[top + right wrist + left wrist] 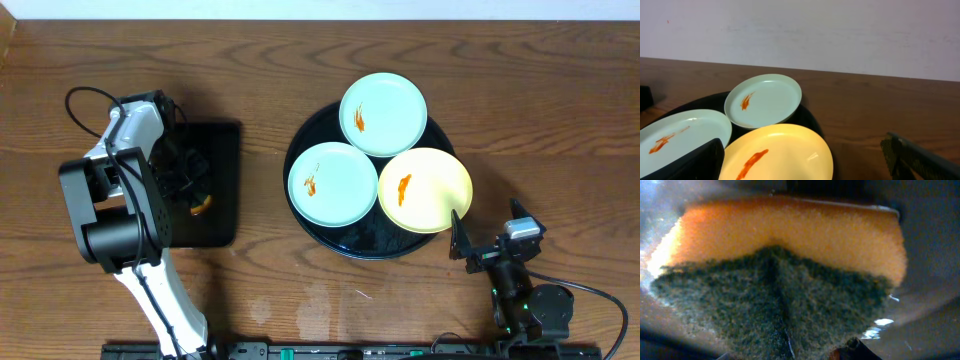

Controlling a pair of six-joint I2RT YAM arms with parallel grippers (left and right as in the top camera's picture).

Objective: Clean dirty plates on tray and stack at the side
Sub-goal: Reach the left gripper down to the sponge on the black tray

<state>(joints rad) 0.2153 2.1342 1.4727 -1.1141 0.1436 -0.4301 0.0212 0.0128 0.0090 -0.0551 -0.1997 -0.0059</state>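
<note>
Wooden bench: otherwise bare around the items noted. Round black tray: sits right of the bench's centre and carries all three plates, none yet stacked at the side. Rectangular black tray: lies toward the left edge of the bench, well apart from the round one. Plates: one mint plate overhangs the tray's far rim, a second mint plate lies on its left half, and the yellow plate overhangs its right rim; the three touch or overlap slightly at their edges. Left tool: down over the rectangular tray. Its fingers are hidden in the wrist view, but the sponge there is buckled along a centre crease, green scouring face toward the camera, so I judge the tool closed onto it. Right tool: near the bench's front edge just beside the yellow plate, jaws wide apart, nothing between them. Orange smear: one shows on every plate, so all are uncleaned. Step in hand, by my judgement: picking up the sponge. The next move calls for lifting it clear and carrying it across to a smeared plate, probably with the right tool steadying that plate.
</note>
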